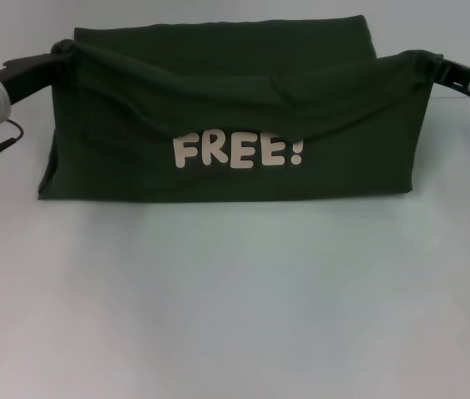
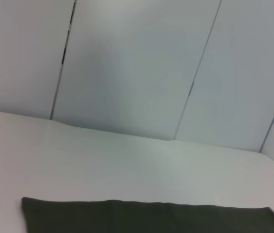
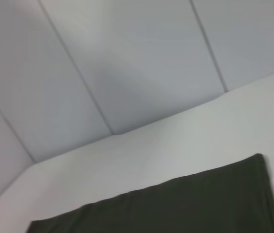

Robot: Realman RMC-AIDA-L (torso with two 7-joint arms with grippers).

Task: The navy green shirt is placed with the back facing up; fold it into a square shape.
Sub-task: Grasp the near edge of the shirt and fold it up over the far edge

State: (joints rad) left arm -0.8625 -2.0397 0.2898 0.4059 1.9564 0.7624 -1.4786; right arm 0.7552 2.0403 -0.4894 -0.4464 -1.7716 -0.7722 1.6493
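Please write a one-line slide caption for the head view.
Both arms lift the dark green shirt by its two upper corners above the white table, showing the white "FREE!" print.

White table (image 1: 235, 316) under green shirt (image 1: 235, 100)

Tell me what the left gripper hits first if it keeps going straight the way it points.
Judging by the left wrist view, only bare white table lies beyond the navy green shirt, then the panelled wall; depth is unclear.

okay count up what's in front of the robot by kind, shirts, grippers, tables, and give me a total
Shirts: 1, the navy green shirt, printed FREE!
Grippers: 2, left gripper and right gripper, each at a raised shirt corner
Tables: 1, the white table
Total: 4
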